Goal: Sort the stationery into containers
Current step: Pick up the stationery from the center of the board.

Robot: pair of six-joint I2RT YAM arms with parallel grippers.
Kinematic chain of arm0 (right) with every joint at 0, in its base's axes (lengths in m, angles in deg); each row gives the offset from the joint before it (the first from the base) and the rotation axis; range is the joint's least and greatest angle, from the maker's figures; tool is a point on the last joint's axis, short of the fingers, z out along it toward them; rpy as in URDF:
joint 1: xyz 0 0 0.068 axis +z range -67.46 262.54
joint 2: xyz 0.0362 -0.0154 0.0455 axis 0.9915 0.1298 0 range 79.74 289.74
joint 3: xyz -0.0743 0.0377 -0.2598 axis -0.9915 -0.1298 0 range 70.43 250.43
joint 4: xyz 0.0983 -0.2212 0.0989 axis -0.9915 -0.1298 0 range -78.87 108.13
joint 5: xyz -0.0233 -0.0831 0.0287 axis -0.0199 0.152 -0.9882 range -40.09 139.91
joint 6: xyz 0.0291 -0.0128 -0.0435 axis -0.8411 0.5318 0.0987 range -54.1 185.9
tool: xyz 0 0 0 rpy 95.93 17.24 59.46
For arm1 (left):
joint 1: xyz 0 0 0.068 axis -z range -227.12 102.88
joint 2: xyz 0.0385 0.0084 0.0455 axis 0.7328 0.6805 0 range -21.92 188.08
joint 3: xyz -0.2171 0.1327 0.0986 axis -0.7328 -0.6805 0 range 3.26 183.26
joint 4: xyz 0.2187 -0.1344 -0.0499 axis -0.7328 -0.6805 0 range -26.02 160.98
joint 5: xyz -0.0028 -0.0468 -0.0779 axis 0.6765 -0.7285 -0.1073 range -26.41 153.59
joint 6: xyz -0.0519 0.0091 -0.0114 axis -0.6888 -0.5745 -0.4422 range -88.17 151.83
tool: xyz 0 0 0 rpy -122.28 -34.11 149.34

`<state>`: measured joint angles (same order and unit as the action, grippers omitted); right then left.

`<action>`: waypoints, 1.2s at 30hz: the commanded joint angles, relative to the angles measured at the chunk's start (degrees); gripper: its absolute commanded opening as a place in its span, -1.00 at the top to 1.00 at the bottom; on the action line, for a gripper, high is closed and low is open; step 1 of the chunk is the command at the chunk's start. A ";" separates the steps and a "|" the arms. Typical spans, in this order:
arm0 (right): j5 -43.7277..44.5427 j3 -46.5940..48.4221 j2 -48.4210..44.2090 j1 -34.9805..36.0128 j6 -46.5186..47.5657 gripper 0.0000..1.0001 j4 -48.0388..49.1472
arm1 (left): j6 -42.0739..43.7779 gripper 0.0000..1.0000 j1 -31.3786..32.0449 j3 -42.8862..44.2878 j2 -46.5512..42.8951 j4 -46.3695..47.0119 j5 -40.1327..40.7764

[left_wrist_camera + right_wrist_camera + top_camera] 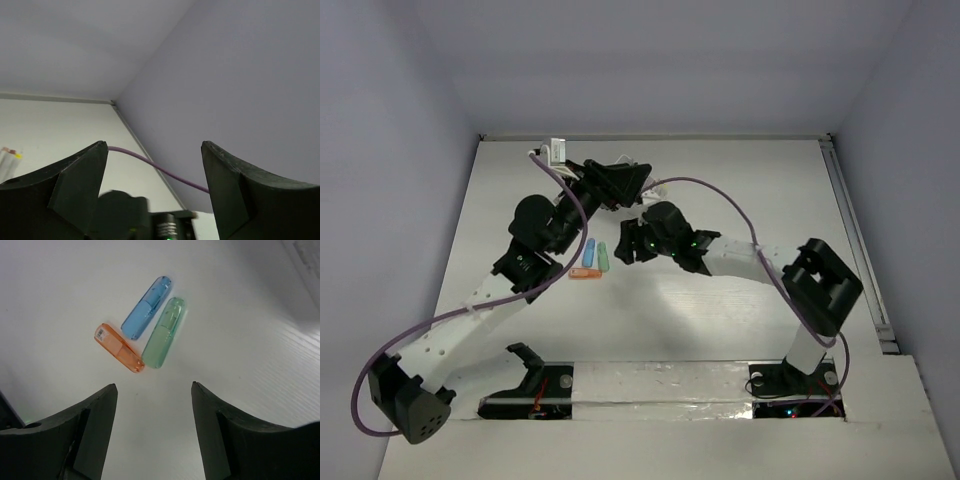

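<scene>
Three short chunky pieces lie together on the white table: blue (146,307), green (164,332) and orange (119,347). They also show in the top view, blue (588,252), green (603,257), orange (584,273). My right gripper (154,387) is open and empty, just short of them, hovering to their right in the top view (625,248). My left gripper (154,145) is open and empty, raised near the back of the table (638,180) and facing the wall. A white box-like thing (552,152) shows partly behind the left arm. Pale pen ends (10,156) peek in at the left wrist view's edge.
A purple cable (720,195) arcs over the right arm and crosses between the left fingers (165,170). Grey walls enclose the table on three sides. A rail (855,240) runs along the right edge. The two arms come close together mid-table.
</scene>
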<state>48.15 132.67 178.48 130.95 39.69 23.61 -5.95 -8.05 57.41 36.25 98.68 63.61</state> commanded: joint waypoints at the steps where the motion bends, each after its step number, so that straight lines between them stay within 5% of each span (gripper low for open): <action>1: -0.09 8.57 6.17 1.34 1.34 -0.36 -4.94 | -3.61 -0.46 0.39 -0.89 -4.55 -1.33 -3.97; 17: 4.31 29.78 25.53 4.16 3.72 -0.48 -17.78 | -2.74 -0.79 0.39 -3.17 -12.73 -3.53 -1.06; 36: 10.55 39.01 31.78 4.16 9.87 -0.08 -28.76 | -0.72 -0.69 0.39 -4.40 -12.91 -7.04 2.35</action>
<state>57.31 168.38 208.21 134.73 46.53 0.42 -7.94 -7.74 54.46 24.73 91.47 63.06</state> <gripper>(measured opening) 0.544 0.858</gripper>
